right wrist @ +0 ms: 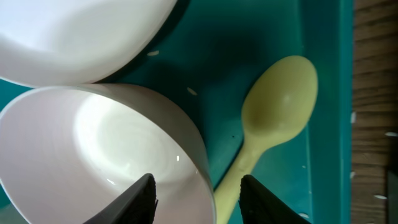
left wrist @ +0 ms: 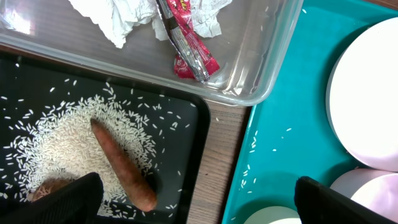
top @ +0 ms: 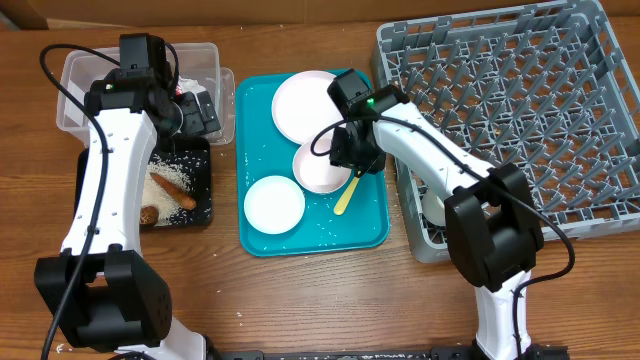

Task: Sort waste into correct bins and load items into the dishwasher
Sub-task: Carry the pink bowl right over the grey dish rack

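White round bowl (right wrist: 106,155) is sitting on the teal plastic serving tray (right wrist: 217,74) with its rim between the parted jaws of the right gripper (right wrist: 198,190), so it's probably risking slipping or tipping onto the pale yellow plastic spoon (right wrist: 280,106) if that bite is landing shallow, left gripper (left wrist: 205,200) hanging wide open.

A wooden table (top: 310,300) of warm brown, with darker grain lines running along its length, fills the overhead view. Along its far edge lies a strip of paler brown cardboard (top: 250,10). The light is bright and even, casting only soft, short shadows on the wood.
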Tool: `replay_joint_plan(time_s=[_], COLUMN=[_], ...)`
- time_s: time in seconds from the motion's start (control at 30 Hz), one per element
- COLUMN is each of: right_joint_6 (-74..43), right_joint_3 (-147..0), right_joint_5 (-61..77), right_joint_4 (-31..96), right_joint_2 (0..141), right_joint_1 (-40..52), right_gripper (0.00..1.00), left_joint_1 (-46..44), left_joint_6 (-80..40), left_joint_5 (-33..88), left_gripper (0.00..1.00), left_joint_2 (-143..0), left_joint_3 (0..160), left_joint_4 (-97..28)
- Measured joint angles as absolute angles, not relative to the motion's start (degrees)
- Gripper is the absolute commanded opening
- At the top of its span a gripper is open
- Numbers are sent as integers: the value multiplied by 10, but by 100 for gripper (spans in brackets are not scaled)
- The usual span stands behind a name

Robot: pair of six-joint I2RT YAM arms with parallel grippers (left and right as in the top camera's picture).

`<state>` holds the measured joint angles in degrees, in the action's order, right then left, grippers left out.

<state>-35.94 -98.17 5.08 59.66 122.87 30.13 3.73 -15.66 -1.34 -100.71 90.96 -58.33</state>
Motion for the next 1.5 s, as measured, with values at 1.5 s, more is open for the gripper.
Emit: replay_joint_plan(time_s=[1.5], right_joint_6=[-183], right_joint_3=[-1239], right_joint_5=[-710], right_joint_4=[477], right_joint_2=[1268], right_joint_1=[208], right_gripper=[4], left_joint_1=[37], left_joint_6=[-157], left_joint_5=[-16], left_gripper=[100], left_joint_2=[-1007], left_joint_3=[910], left_joint_4=[-583])
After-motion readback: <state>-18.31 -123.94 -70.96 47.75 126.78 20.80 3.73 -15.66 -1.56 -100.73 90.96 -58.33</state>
